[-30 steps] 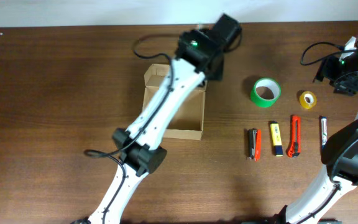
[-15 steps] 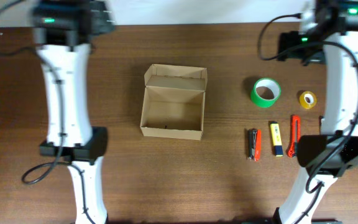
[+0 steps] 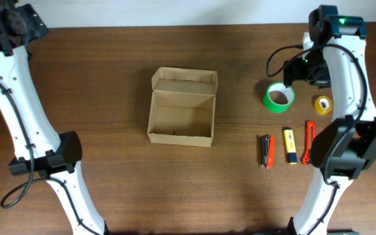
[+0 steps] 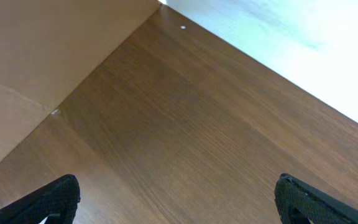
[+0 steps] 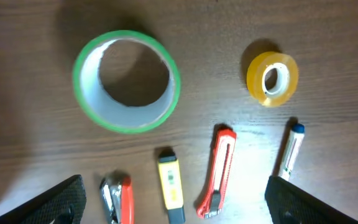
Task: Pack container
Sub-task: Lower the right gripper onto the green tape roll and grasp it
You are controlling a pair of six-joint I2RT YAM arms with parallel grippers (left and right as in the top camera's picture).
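- The counter [image 3: 109, 183] is dark brown wood grain, and a pale band [image 3: 175, 12] runs along its far edge.
- The box [image 3: 181, 116], plain light-brown cardboard, sits near the middle of the counter. It is open, with its lid flap folded back on the far side and bare cardboard showing inside.
- My left end effector [image 4: 179, 202] is up by the far left corner of the counter, well apart from the box. Its jaws are spread wide with only wood grain between them, gripping nothing.
- My right end effector [image 5: 176, 202] hangs over the things on the right side, jaws wide apart, holding nothing.
- Below it a green tape roll [image 5: 127, 81] lies flat. A smaller yellow tape roll [image 5: 272, 78] lies to its right, apart from it.
- Nearer to me is a row of four things side by side, not touching: a red-and-black tool [image 5: 117, 198], a yellow cutter [image 5: 171, 186], a red cutter [image 5: 217, 171] and a white pen [image 5: 289, 152] with a blue tip.
- All of these lie to the right of the box, apart from it.
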